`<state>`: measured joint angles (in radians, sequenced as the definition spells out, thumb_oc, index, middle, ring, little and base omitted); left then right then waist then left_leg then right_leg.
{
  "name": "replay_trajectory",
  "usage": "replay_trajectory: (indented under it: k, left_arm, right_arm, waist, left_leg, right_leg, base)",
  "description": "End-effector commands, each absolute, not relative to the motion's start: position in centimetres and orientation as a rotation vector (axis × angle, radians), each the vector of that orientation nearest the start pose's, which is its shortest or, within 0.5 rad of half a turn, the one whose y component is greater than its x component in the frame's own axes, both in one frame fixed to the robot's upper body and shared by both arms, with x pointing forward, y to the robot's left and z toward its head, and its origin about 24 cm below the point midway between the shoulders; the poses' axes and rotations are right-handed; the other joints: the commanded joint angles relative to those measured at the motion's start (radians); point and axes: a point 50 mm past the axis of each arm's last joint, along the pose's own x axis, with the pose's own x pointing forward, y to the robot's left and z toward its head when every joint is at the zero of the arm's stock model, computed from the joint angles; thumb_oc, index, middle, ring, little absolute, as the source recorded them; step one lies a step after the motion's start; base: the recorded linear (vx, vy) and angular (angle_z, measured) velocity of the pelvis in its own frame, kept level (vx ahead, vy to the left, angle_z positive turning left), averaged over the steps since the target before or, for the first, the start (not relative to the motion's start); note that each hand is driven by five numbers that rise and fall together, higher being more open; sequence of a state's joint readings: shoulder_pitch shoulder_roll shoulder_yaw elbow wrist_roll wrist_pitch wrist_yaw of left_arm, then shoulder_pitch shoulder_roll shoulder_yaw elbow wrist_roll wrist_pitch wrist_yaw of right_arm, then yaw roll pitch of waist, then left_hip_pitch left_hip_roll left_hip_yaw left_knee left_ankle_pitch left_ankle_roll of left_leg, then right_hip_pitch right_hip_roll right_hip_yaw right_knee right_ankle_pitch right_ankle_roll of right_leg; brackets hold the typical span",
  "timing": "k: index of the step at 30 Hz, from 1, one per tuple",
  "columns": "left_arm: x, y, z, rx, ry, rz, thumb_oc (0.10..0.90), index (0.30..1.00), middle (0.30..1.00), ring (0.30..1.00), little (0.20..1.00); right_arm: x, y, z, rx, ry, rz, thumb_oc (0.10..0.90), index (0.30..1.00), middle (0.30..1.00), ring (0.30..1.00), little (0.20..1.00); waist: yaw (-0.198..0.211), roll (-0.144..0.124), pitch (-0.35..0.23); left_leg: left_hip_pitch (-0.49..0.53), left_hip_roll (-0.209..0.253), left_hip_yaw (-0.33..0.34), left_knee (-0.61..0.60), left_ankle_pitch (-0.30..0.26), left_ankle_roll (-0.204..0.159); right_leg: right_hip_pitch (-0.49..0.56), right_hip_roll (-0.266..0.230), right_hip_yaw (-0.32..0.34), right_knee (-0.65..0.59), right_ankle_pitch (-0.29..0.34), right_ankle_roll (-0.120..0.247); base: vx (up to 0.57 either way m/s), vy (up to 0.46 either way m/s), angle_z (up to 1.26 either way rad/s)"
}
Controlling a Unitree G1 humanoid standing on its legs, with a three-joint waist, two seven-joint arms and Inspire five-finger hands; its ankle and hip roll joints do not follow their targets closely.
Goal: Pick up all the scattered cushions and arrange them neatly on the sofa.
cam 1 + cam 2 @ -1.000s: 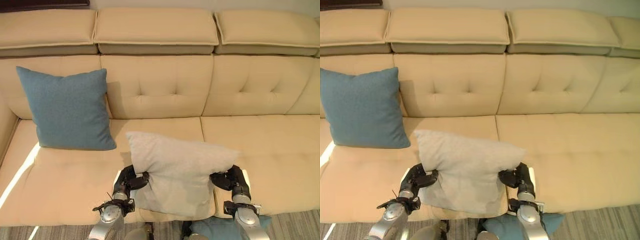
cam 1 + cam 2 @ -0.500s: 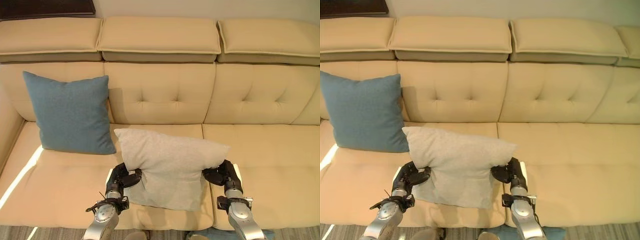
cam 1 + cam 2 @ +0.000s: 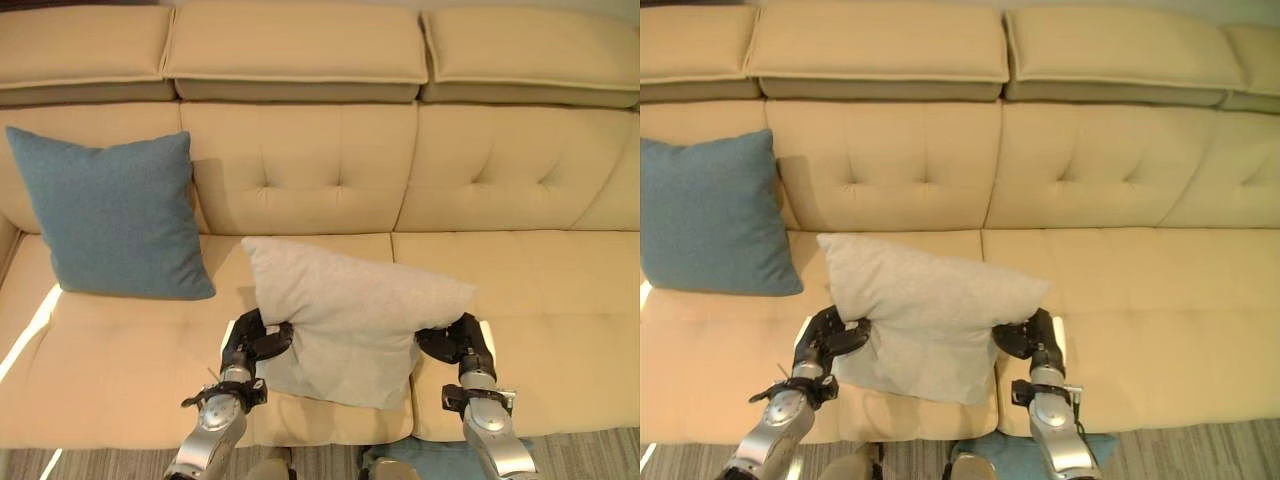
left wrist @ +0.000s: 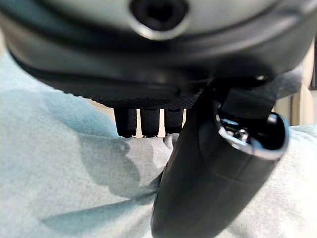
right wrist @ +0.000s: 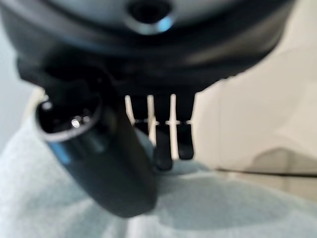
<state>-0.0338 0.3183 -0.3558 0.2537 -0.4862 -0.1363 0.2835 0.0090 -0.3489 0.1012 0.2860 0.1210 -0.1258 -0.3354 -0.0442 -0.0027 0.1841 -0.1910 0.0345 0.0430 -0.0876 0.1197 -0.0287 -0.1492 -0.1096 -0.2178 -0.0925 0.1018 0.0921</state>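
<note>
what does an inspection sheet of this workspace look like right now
surface: beige sofa, tufted back, seat in sections.
job's things: light grey cushion held over the middle seat, tilted; blue cushion upright against the sofa back at the left; another blue cushion on the floor in front of the sofa.
clutter: nothing seen.
hands: left hand pinches the grey cushion's left edge; right hand pinches its right edge.
cables: nothing seen.
surroundings: grey striped floor along the sofa front; a sunlit streak on the left seat.
</note>
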Motion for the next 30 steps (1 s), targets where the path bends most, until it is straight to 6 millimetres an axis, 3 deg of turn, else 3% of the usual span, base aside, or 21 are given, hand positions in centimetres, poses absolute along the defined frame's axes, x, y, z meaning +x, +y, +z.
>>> replay_trajectory:
  k: [1,2,3,4,5,7,8,9,11,12,16,17,18,26,30]
  left_arm:
    - [29.4,10.5,10.3,-0.190,-0.324,-0.138,0.400,0.300,0.300,0.300,0.300]
    - [29.4,10.5,10.3,-0.190,-0.324,-0.138,0.400,0.300,0.300,0.300,0.300]
    - [30.6,9.6,12.4,-0.197,-0.391,-0.149,0.400,0.300,0.300,0.300,0.300]
    - [30.7,9.6,12.5,-0.197,-0.395,-0.149,0.400,0.300,0.300,0.300,0.300]
    - [31.7,8.9,14.6,-0.195,-0.458,-0.155,0.400,0.300,0.300,0.300,0.300]
    - [32.2,8.5,15.6,-0.193,-0.489,-0.158,0.400,0.300,0.300,0.300,0.300]
    - [32.9,8.0,17.5,-0.196,-0.540,-0.170,0.400,0.300,0.300,0.300,0.300]
    - [32.9,8.0,17.6,-0.197,-0.543,-0.170,0.400,0.300,0.300,0.300,0.300]
    - [33.9,7.5,19.7,-0.191,-0.588,-0.173,0.400,0.300,0.300,0.300,0.300]
    - [34.0,7.5,19.7,-0.190,-0.589,-0.172,0.400,0.300,0.300,0.300,0.300]
    - [35.7,6.6,22.6,-0.193,-0.621,-0.154,0.400,0.300,0.300,0.300,0.300]
    - [35.7,6.6,22.6,-0.193,-0.621,-0.154,0.400,0.300,0.300,0.300,0.300]
    - [36.4,6.4,24.0,-0.178,-0.641,-0.138,0.400,0.300,0.300,0.300,0.300]
    - [37.1,5.4,25.3,-0.165,-0.638,-0.155,0.400,0.300,0.300,0.300,0.300]
    - [37.6,5.6,24.7,-0.160,-0.598,-0.146,0.400,0.300,0.300,0.300,0.300]
  right_arm:
    - [28.2,-22.7,9.4,-0.341,-0.318,-0.287,0.400,0.300,0.300,0.300,0.300]
    - [28.2,-22.7,9.4,-0.341,-0.318,-0.287,0.400,0.300,0.300,0.300,0.300]
    - [29.8,-22.2,11.7,-0.354,-0.397,-0.284,0.400,0.300,0.300,0.300,0.300]
    - [29.9,-22.2,11.8,-0.354,-0.401,-0.284,0.400,0.300,0.300,0.300,0.300]
    - [31.4,-21.5,14.1,-0.354,-0.476,-0.272,0.400,0.300,0.300,0.300,0.300]
    - [32.0,-21.0,15.4,-0.354,-0.516,-0.261,0.400,0.300,0.300,0.300,0.300]
    - [33.1,-20.2,17.9,-0.371,-0.590,-0.249,0.400,0.300,0.300,0.300,0.300]
    - [33.1,-20.2,18.0,-0.371,-0.592,-0.248,0.400,0.300,0.300,0.300,0.300]
    - [34.5,-19.3,21.6,-0.404,-0.682,-0.242,0.400,0.300,0.300,0.300,0.300]
    - [34.5,-19.3,21.7,-0.404,-0.684,-0.242,0.400,0.300,0.300,0.300,0.300]
    - [36.1,-17.9,26.6,-0.438,-0.794,-0.253,0.400,0.300,0.300,0.300,0.300]
    - [36.1,-17.9,26.6,-0.438,-0.795,-0.253,0.400,0.300,0.300,0.300,0.300]
    - [36.6,-17.4,28.6,-0.463,-0.832,-0.270,0.400,0.300,0.300,0.300,0.300]
    - [37.4,-17.6,31.6,-0.522,-0.865,-0.324,0.400,0.300,0.300,0.300,0.300]
    - [37.7,-17.6,30.8,-0.509,-0.833,-0.336,0.400,0.300,0.300,0.300,0.300]
  waist:
    - [-0.008,0.039,-0.067]
    - [-0.007,0.039,-0.068]
    - [-0.010,0.046,-0.070]
    - [-0.010,0.047,-0.069]
    - [-0.013,0.053,-0.071]
    - [-0.016,0.056,-0.073]
    - [-0.018,0.058,-0.074]
    - [-0.018,0.059,-0.073]
    - [-0.020,0.060,-0.071]
    - [-0.020,0.060,-0.072]
    - [-0.027,0.059,-0.072]
    - [-0.027,0.060,-0.073]
    - [-0.027,0.058,-0.068]
    - [-0.030,0.048,-0.063]
    - [-0.037,0.044,-0.060]
  left_leg:
    - [-0.021,0.001,0.019,0.000,-0.076,-0.049]
    - [-0.022,0.001,0.020,0.000,-0.076,-0.049]
    - [-0.043,0.003,0.027,0.000,-0.070,-0.052]
    - [-0.045,0.003,0.027,0.000,-0.070,-0.052]
    - [-0.069,0.004,0.034,0.000,-0.065,-0.054]
    - [-0.084,0.004,0.036,0.000,-0.062,-0.056]
    - [-0.104,0.005,0.043,0.000,-0.056,-0.058]
    - [-0.105,0.005,0.043,0.000,-0.056,-0.058]
    - [-0.127,0.008,0.049,0.000,-0.050,-0.063]
    - [-0.132,0.007,0.049,0.000,-0.046,-0.063]
    - [-0.169,0.008,0.047,0.000,-0.034,-0.071]
    - [-0.170,0.008,0.047,0.000,-0.033,-0.071]
    - [-0.178,0.012,0.045,0.000,-0.033,-0.075]
    - [-0.211,0.010,0.035,0.000,-0.020,-0.084]
    - [-0.223,0.013,0.032,0.000,-0.018,-0.086]
  right_leg:
    - [-0.045,0.011,0.019,0.005,-0.062,0.078]
    - [-0.046,0.011,0.019,0.005,-0.062,0.078]
    - [-0.074,0.016,0.029,0.005,-0.054,0.080]
    - [-0.076,0.017,0.030,0.005,-0.053,0.080]
    - [-0.104,0.019,0.040,0.005,-0.048,0.080]
    - [-0.121,0.021,0.044,0.005,-0.043,0.081]
    - [-0.142,0.024,0.048,0.005,-0.036,0.081]
    - [-0.144,0.024,0.048,0.005,-0.036,0.081]
    - [-0.168,0.027,0.056,0.005,-0.032,0.080]
    - [-0.172,0.027,0.056,0.005,-0.029,0.080]
    - [-0.209,0.029,0.061,0.005,-0.019,0.078]
    - [-0.209,0.029,0.060,0.005,-0.019,0.078]
    - [-0.219,0.031,0.061,0.005,-0.018,0.079]
    - [-0.252,0.035,0.062,0.005,-0.009,0.078]
    - [-0.263,0.038,0.062,0.005,-0.006,0.079]
  base:
    - [-0.03,-0.006,-0.09]
    - [-0.06,-0.031,-0.13]
    - [-0.03,-0.025,-0.14]
    - [-0.08,-0.019,-0.18]
    - [-0.04,0.006,-0.17]
    - [-0.04,-0.011,-0.18]
    - [-0.04,-0.015,-0.09]
    - [-0.05,-0.008,-0.07]
    - [-0.03,-0.015,-0.12]
    - [-0.02,-0.020,-0.15]
    - [-0.01,-0.018,-0.07]
    - [-0.03,-0.045,-0.01]
    - [-0.01,-0.045,-0.01]
    - [-0.01,-0.019,0.01]
    - [-0.02,-0.026,0.00]
